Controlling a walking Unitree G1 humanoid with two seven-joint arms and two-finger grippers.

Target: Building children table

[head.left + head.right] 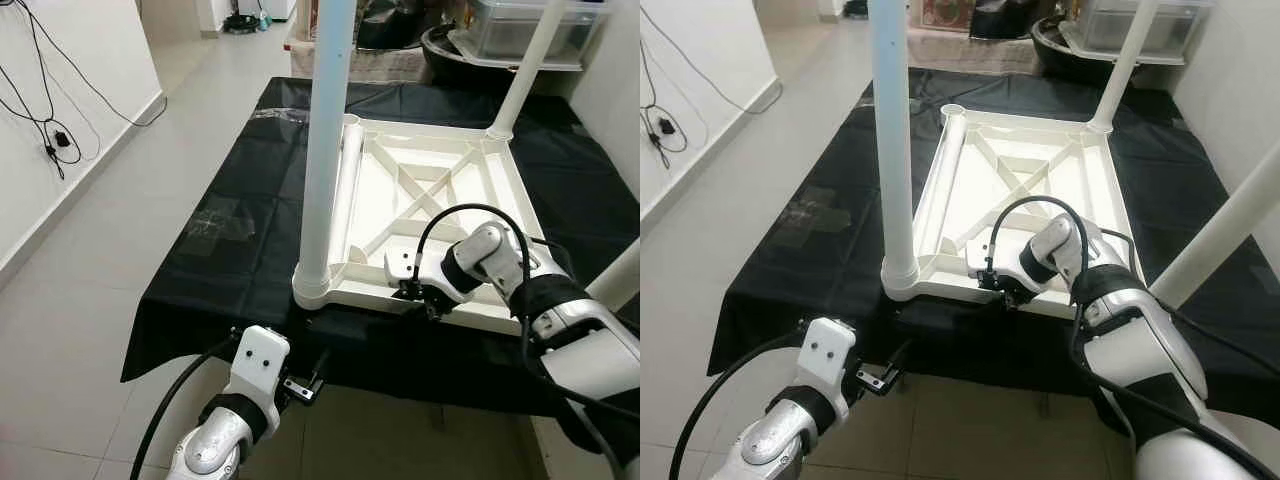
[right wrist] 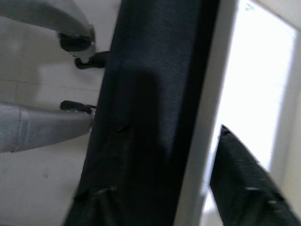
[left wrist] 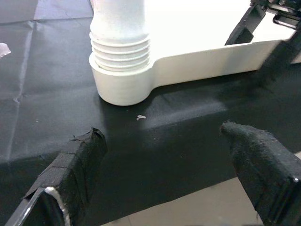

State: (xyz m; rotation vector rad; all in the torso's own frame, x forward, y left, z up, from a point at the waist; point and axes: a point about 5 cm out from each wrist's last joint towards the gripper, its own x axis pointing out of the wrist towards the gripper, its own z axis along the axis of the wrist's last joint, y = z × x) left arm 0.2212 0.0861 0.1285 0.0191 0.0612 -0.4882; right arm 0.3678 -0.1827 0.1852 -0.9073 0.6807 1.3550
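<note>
A white plastic children's table top [image 1: 355, 297] lies upside down on a black cloth [image 1: 250, 270]. One tall white leg [image 1: 325, 150] stands screwed into its near left corner, with its threaded base [image 3: 121, 56] in the left wrist view. A second leg [image 1: 525, 60] rises at the far right corner, and a third [image 1: 1220, 230] at the near right. My right gripper [image 1: 420, 295] is open and straddles the top's near rim [image 2: 207, 141]. One finger [image 2: 249, 183] is over the white inside. My left gripper [image 1: 305, 383] is open at the cloth's near edge, short of the leg base.
The cloth-covered platform ends at a front edge [image 1: 330, 385] over tiled floor [image 1: 90, 300]. A white wall with hanging cables [image 1: 50, 140] runs along the left. A clear storage bin [image 1: 520, 30] and a dark basin [image 1: 450, 50] stand behind. A clear tape patch [image 1: 220, 225] is on the cloth.
</note>
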